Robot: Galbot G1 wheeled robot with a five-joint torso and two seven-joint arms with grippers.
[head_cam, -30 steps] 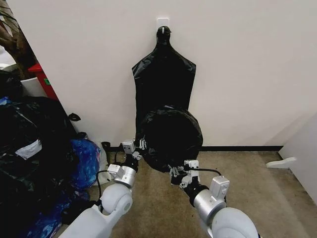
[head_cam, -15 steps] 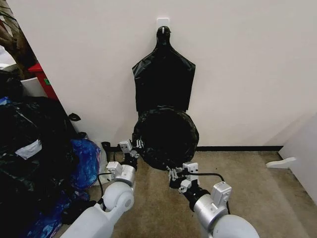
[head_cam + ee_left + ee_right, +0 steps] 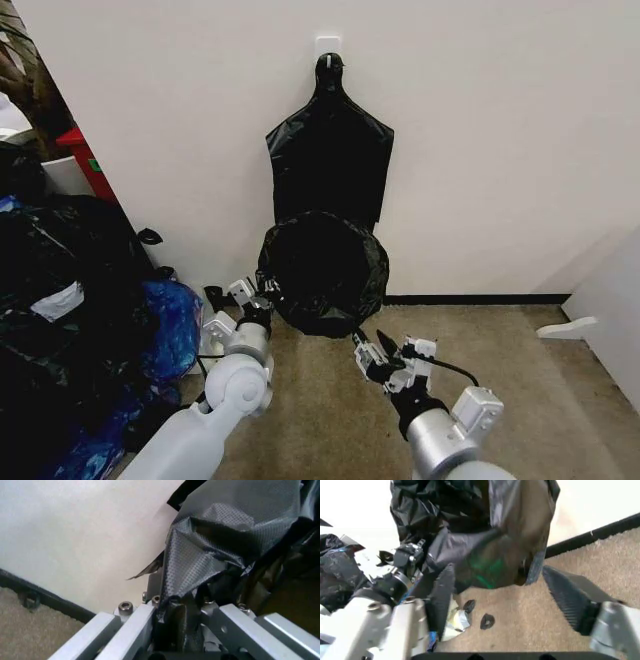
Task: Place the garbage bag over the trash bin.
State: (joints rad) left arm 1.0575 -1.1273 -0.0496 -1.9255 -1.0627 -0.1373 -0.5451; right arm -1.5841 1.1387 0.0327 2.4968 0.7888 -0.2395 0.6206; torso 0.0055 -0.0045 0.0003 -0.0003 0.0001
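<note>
The garbage bag bulges in a round black shape low against the wall, above the carpet. The trash bin is hidden. My left gripper is shut on the bag's left edge; in the left wrist view its fingers pinch a fold of the crinkled black plastic. My right gripper hangs open just below the bag, apart from it. In the right wrist view its pads stand wide, with the bag beyond them.
Flat black bags hang from a white wall hook above. A heap of stuffed black bags and a blue bag crowd the left. A white object lies on the carpet at right. Small dark scraps lie on the floor.
My right gripper has let go of the bag's lower edge, opened and drawn back toward me. The left gripper and the bag have shifted slightly left.
</note>
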